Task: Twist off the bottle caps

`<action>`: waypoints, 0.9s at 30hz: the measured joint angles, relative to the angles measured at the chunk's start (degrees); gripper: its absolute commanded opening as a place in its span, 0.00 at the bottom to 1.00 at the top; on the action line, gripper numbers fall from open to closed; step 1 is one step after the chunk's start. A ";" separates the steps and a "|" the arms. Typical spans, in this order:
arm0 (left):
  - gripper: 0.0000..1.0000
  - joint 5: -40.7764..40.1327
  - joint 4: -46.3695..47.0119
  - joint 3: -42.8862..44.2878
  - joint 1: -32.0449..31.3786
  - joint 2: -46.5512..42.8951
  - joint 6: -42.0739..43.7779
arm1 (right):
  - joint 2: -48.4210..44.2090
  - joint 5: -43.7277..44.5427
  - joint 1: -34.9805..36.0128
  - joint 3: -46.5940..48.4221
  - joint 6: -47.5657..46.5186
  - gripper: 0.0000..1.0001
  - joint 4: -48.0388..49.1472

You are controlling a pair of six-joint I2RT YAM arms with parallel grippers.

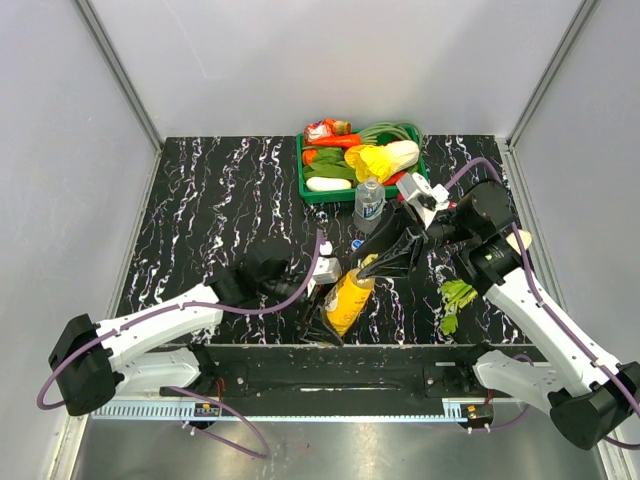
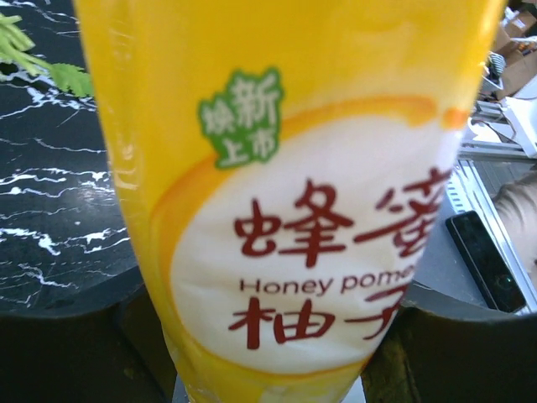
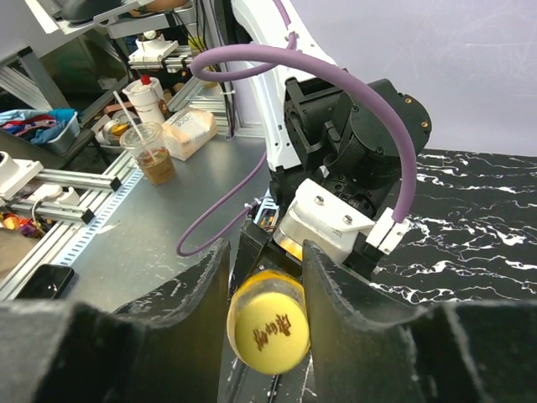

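The orange juice bottle (image 1: 348, 300) leans tilted over the near table edge, and its yellow label fills the left wrist view (image 2: 294, 168). My left gripper (image 1: 325, 312) (image 2: 268, 365) is shut on its lower body. The yellow cap (image 3: 268, 332) is on the bottle's neck. My right gripper (image 1: 376, 262) (image 3: 267, 277) is opening around it, one finger on each side. The water bottle (image 1: 369, 203) stands upright in front of the tray. A small blue cap (image 1: 356, 243) lies on the table near it. I cannot make out the red-label bottle or the red cap.
A green tray (image 1: 318, 192) of vegetables stands at the back centre. A leafy green vegetable (image 1: 457, 298) lies on the table by the right arm. A metal rail runs along the near table edge (image 1: 320, 408).
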 measured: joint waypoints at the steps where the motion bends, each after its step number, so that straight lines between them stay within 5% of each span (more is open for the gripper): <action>1: 0.00 -0.39 0.09 -0.11 0.28 0.00 -0.22 | 0.00 0.42 0.00 0.00 0.09 0.63 0.15; 2: 0.00 -1.14 0.20 -0.28 0.57 -0.07 -0.55 | 0.00 1.01 0.00 0.00 0.31 0.77 0.20; 4: 0.00 -3.30 -0.37 -0.68 1.33 -0.22 -1.42 | -0.07 2.86 0.02 0.00 0.92 0.89 0.42; 9: 0.00 -9.42 -4.22 -1.38 3.26 -0.28 -3.48 | -3.39 12.17 0.24 -0.09 0.92 1.00 -0.09; 16: 0.00 -19.82 -8.96 -1.33 3.30 -0.85 -3.87 | -5.49 30.18 0.35 1.05 0.48 1.00 -8.07; 27: 0.00 -46.12 -19.63 3.80 -0.31 -2.34 -3.93 | 4.66 51.67 0.33 3.76 7.06 1.00 -23.63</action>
